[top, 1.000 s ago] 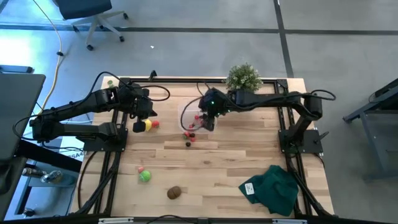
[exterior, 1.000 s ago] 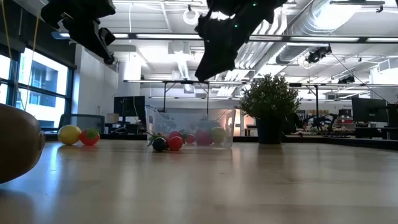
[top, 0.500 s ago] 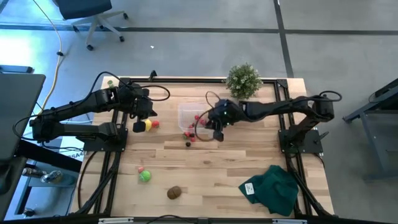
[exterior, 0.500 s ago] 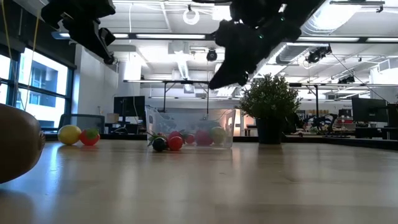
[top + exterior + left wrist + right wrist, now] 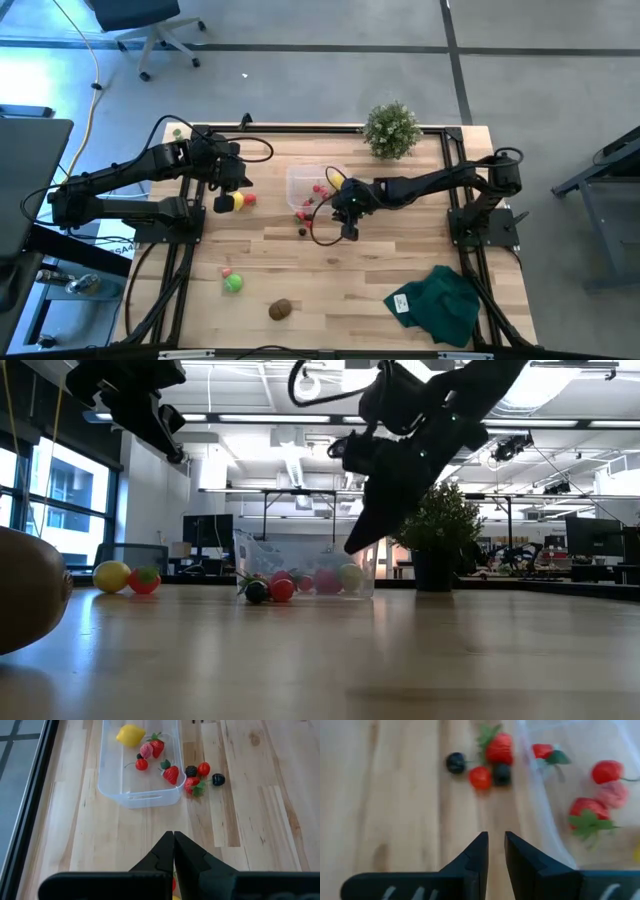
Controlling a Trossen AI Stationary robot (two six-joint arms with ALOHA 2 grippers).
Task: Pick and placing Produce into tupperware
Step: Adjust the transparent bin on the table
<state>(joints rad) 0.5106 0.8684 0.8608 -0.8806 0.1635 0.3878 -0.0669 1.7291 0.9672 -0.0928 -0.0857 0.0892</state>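
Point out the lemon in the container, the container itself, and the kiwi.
lemon (image 5: pixel 130 735), left wrist view, middle of its yellow body.
container (image 5: pixel 137 801), left wrist view, its near clear wall.
kiwi (image 5: pixel 280 310), high view, middle of the brown oval.

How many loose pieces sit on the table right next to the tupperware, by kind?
strawberry: 1
small red ball: 1
dark berries: 2
Total: 4, all lying on the wood just outside the tupperware.
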